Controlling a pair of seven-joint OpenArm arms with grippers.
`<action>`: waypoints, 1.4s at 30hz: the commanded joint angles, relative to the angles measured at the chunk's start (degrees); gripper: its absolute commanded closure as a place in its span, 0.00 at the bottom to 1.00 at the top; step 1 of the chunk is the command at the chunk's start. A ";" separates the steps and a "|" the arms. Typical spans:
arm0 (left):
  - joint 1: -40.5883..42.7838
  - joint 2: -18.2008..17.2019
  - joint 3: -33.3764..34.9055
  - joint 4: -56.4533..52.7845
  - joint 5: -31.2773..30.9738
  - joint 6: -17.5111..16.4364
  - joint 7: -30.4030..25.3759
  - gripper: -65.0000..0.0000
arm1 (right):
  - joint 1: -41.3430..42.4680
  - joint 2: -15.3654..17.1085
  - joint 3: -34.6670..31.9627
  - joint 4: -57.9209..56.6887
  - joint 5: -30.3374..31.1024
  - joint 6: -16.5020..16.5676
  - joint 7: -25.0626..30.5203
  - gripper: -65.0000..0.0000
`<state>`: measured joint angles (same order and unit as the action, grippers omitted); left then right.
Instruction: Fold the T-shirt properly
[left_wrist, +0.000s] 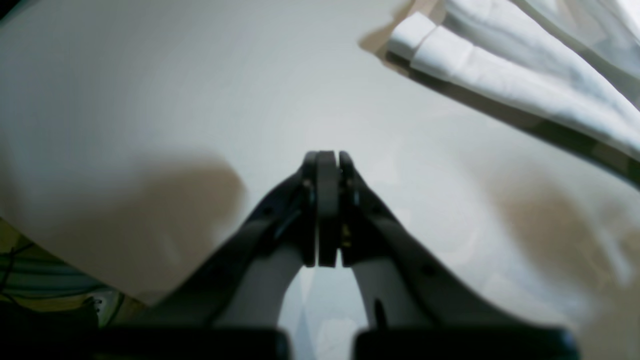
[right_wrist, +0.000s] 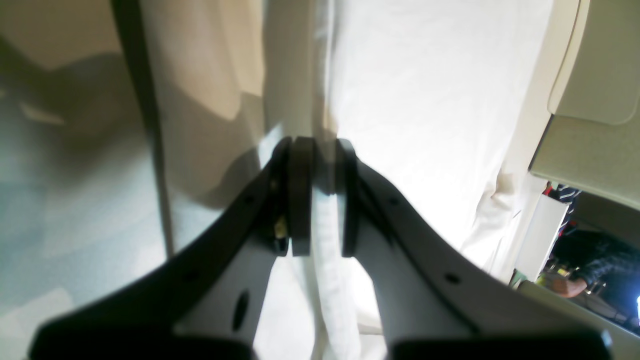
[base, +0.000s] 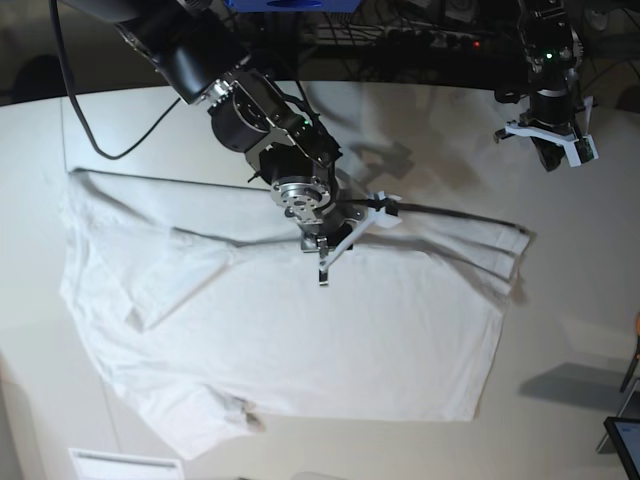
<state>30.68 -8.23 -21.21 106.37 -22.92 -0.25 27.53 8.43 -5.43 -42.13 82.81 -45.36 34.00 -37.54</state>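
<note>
The white T-shirt (base: 300, 340) lies spread and wrinkled across the table, its sleeves partly folded in. My right gripper (base: 322, 262) is down at the shirt's far edge near the middle. In the right wrist view the right gripper (right_wrist: 320, 150) has its fingers closed on a raised fold of the T-shirt (right_wrist: 425, 100), and a strip of cloth runs between the pads. My left gripper (base: 548, 152) hangs above bare table at the far right, apart from the shirt. In the left wrist view the left gripper (left_wrist: 327, 157) is shut on nothing, with a folded part of the T-shirt (left_wrist: 525, 75) at the upper right.
The pale table (base: 560, 300) extends past the shirt on the right. Cables and dark equipment (base: 420, 40) line the far edge. A white label (base: 125, 465) sits at the near left edge. The table's edge (left_wrist: 100, 285) shows in the left wrist view.
</note>
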 joint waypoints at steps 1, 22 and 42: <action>0.22 -0.52 -0.28 1.11 0.02 0.12 -1.46 1.00 | 1.38 -0.77 0.06 0.84 -0.48 -0.64 0.48 0.90; 0.14 1.33 -0.72 1.11 0.02 0.12 -1.46 1.00 | 8.06 -0.68 0.15 -2.32 3.39 -0.81 0.40 0.99; 0.14 1.33 -0.81 1.11 0.02 0.12 -1.46 1.00 | 12.28 -0.50 2.35 -6.98 7.17 -4.06 3.74 0.99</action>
<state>30.65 -6.35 -21.67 106.37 -22.92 -0.23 27.53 19.00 -5.08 -39.97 75.09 -37.85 30.76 -35.07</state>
